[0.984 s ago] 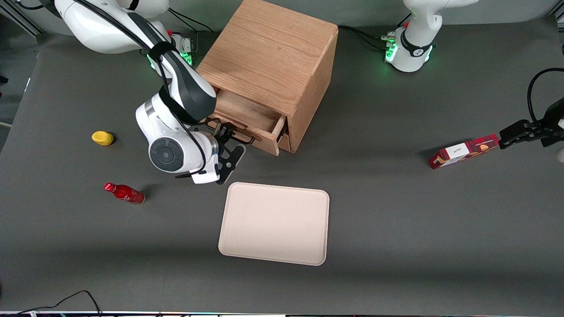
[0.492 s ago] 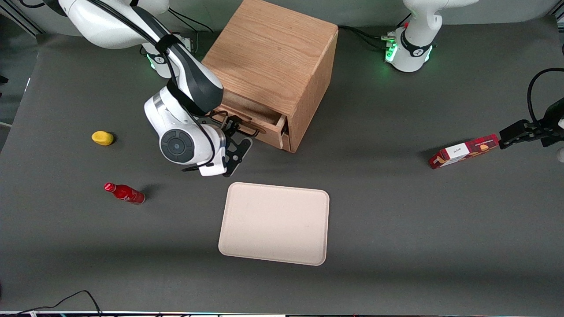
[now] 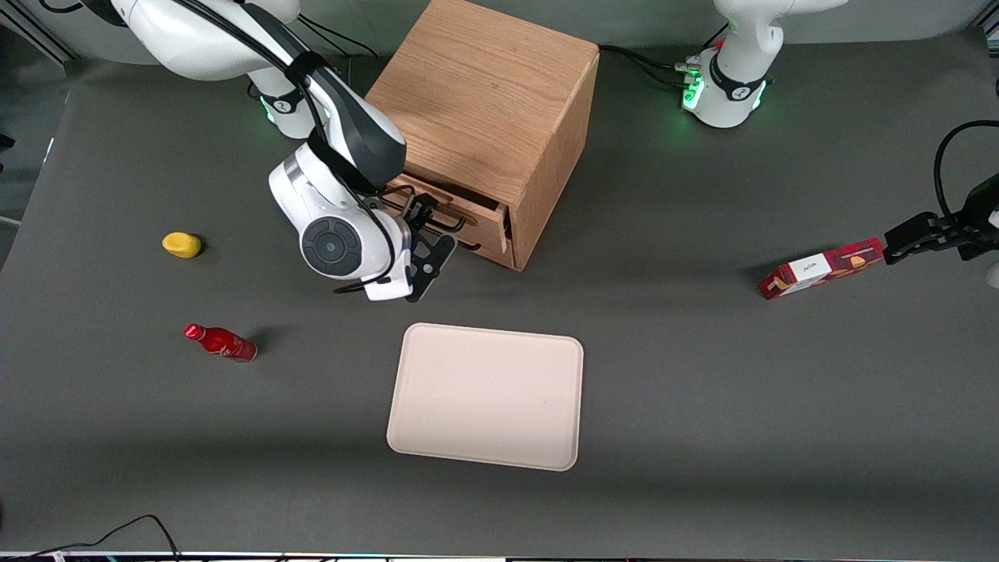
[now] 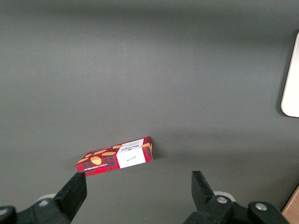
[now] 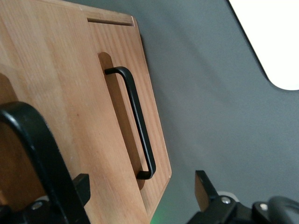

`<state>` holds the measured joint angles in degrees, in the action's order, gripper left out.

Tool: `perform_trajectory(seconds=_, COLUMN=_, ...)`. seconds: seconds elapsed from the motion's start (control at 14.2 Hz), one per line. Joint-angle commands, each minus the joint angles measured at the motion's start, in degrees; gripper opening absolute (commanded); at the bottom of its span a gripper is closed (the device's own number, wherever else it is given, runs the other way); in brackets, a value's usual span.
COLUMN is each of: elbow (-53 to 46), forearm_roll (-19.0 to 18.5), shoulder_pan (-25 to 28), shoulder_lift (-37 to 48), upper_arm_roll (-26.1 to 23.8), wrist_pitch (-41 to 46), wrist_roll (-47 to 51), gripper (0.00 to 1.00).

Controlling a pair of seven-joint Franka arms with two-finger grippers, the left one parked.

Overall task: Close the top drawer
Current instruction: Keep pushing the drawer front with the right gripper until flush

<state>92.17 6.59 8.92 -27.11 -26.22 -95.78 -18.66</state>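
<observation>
Top drawer (image 3: 460, 215): light oak, thin black wire handle, protruding slightly from cabinet (image 3: 499, 101) front. Gripper (image 3: 431, 222): fingers spread apart at the drawer front, gripping nothing.

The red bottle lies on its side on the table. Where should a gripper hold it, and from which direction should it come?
Grip the bottle at mid-body, coming from above, fingers across its long axis. It lies flat, and the body is wider than the capped neck, so the hold is likely steadier there. The gripper is open at the top drawer front.
</observation>
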Motion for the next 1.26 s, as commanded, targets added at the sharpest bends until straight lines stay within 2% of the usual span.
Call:
perform_trajectory(seconds=0.0, elbow=2.4, forearm_roll=0.2, shoulder_pan=0.1, shoulder_lift=1.1, upper_arm_roll=-0.9, wrist_pitch=-1.8, wrist_roll=2.3, gripper=1.0)
perform_trajectory(seconds=1.19, elbow=3.6, forearm_roll=0.3, shoulder_pan=0.0, shoulder_lift=2.4, upper_arm_roll=-2.8, wrist_pitch=-1.3, wrist_roll=4.7, gripper=1.0)
